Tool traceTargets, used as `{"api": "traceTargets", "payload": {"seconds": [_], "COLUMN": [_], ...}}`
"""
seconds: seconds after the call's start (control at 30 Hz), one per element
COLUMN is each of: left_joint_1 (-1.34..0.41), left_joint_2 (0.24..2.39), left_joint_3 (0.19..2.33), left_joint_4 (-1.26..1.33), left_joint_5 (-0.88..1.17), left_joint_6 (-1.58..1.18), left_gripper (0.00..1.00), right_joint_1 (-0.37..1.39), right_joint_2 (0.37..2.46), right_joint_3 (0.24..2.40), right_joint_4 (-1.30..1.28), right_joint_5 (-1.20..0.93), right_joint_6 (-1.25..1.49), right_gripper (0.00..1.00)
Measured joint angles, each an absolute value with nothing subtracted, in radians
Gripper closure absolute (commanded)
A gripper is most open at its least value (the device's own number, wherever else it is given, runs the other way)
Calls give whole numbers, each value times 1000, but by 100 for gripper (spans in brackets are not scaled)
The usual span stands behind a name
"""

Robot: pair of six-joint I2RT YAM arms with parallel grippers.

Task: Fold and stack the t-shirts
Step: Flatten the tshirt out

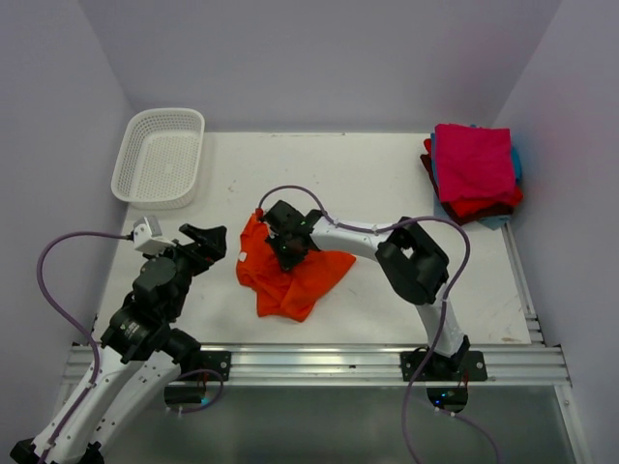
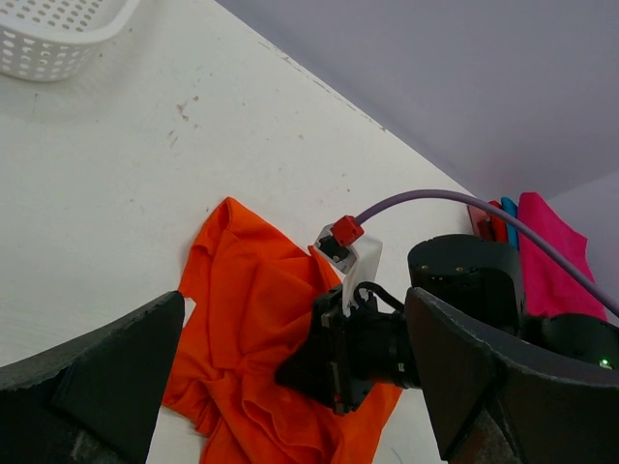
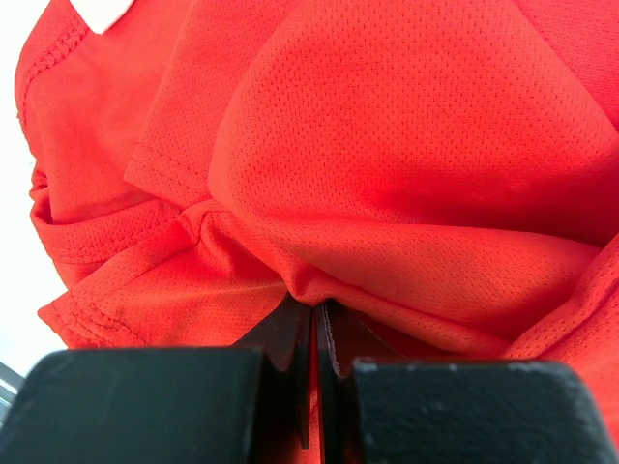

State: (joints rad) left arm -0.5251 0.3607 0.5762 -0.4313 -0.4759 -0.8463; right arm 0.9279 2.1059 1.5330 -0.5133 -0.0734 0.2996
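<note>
The bright orange t-shirt (image 1: 300, 280) lies crumpled at the middle of the table. It also shows in the left wrist view (image 2: 242, 329) and fills the right wrist view (image 3: 387, 174). My right gripper (image 1: 287, 247) is down on it and shut on a pinched fold of the cloth (image 3: 314, 304). My left gripper (image 1: 205, 240) is open and empty, just left of the shirt, its fingers (image 2: 106, 377) wide apart. A stack of folded t-shirts (image 1: 472, 169), magenta-pink on top with red, maroon and light blue below, sits at the back right.
A white lattice basket (image 1: 160, 155) stands at the back left. The right arm (image 1: 368, 237) reaches leftward across the table with its purple cable (image 2: 435, 198). Side walls close the table on both sides.
</note>
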Motion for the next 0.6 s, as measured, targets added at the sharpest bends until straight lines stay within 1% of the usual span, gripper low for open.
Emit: {"api": "traceTargets", "payload": {"seconds": [0.17,0.27,0.47,0.6], "left_joint_1": [-525,-525,-525,-525], "left_joint_2": [360,361,400,476], "left_joint_3": [576,576,561,519], "left_joint_4": [-435,-434,-410,-361], "left_joint_5": [-476,-475,-464,-418], "left_joint_6": [-846,-846,-843,-819], "left_gripper": [0,0,0,0], "right_joint_1": [928,928,916,891], "right_joint_2": [2098,2034,1699,1480], "right_joint_3": [1526,1472,1357,1346], "right_joint_4": [-510,-508,-501,-502], "right_joint_5": [-68,-70,-38,70], "right_joint_6": [298,298,302,307], "right_gripper": [100,100,100,100]}}
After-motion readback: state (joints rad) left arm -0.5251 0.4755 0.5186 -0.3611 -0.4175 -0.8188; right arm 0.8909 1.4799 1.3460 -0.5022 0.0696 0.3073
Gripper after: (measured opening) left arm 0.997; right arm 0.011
